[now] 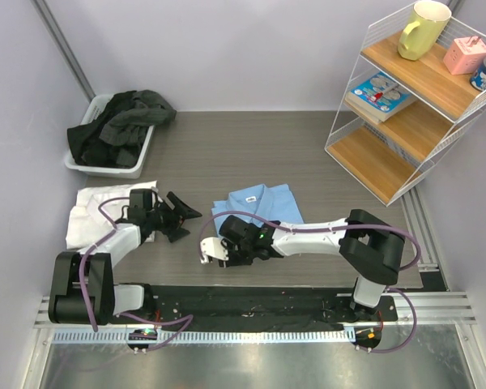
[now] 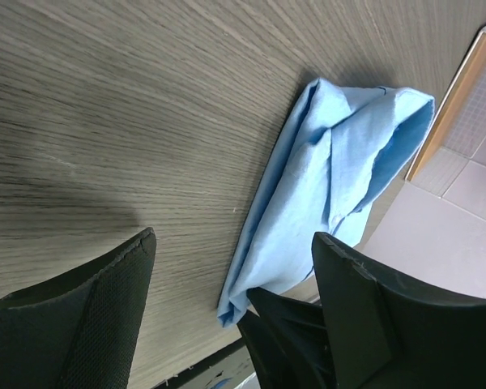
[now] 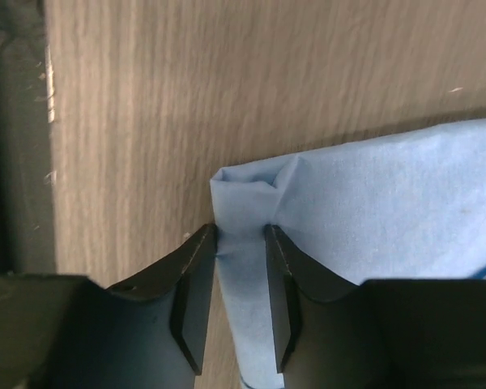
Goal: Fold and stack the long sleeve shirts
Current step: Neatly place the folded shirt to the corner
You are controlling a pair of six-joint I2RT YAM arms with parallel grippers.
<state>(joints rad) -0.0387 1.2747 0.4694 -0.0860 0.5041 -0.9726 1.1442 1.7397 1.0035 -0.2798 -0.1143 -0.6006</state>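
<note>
Right wrist view: our right tool (image 3: 241,233), jaws narrowly parted, straddles a corner of the folded light blue cloth shirt (image 3: 373,211); we cannot tell whether it grips. Left tool (image 2: 235,239) gapes empty. Limp, light fabric: we'd pinch doubled edges.

The light blue shirt (image 1: 257,204) is plain, and left of it the white shirt (image 1: 97,215) too. The table (image 1: 251,146) shows grey-brown wood grain.

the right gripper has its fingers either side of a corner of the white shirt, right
No. The right gripper has its fingers either side of a corner of the light blue shirt, as the right wrist view shows; the white shirt lies apart.
</note>
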